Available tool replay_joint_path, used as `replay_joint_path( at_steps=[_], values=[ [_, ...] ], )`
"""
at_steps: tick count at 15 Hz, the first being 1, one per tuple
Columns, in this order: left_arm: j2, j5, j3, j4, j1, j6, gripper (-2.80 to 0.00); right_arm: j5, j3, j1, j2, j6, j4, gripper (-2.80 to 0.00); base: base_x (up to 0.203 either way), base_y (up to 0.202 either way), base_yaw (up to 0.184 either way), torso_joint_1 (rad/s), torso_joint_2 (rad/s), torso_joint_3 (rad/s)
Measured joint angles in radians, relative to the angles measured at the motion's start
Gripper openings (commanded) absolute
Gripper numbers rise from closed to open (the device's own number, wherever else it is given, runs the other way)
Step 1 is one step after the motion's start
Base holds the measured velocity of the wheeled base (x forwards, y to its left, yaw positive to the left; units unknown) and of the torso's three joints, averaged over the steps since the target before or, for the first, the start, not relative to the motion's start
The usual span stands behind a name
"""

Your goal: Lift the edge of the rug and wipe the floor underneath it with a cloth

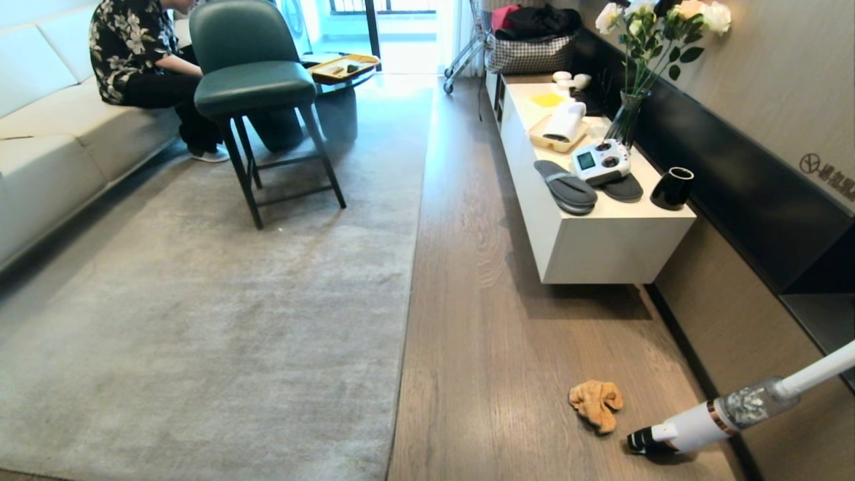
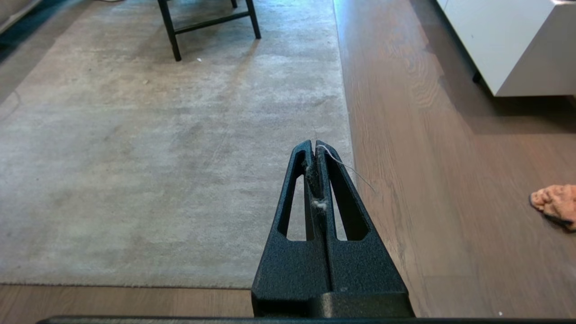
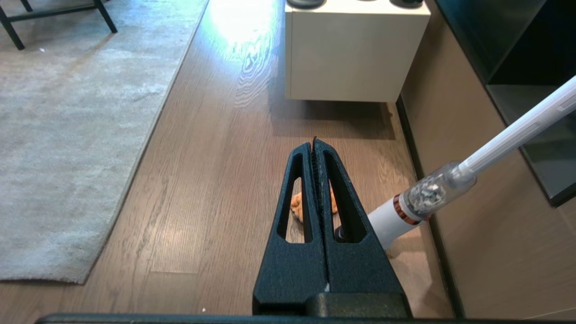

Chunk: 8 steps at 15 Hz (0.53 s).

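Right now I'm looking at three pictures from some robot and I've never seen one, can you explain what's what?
The wide picture is from the robot's head, looking down a living room. The other two come from cameras on its wrists; the black wedge in each is a gripper, the left gripper and the right gripper, both shut and holding nothing. A grey rug lies on the floor; its rug edge lies flat. The orange cloth lies crumpled on the wood beside a white vacuum cleaner. A person sits on the sofa.
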Motion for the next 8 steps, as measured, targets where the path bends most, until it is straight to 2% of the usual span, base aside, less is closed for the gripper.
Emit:
replay_joint_path(
  at_steps=[4,8],
  values=[
    [0.000,0.000,0.000,0.000,0.000,0.000,-2.80,0.000,0.000,0.000,0.000,-0.003,0.001,-2.80,0.000,0.000,0.000,0.020,-0.44,-0.408],
    [0.000,0.000,0.000,0.000,0.000,0.001,-2.80,0.000,0.000,0.000,0.000,-0.001,0.000,-2.80,0.000,0.000,0.000,0.087,-0.46,-0.381]
  ],
)
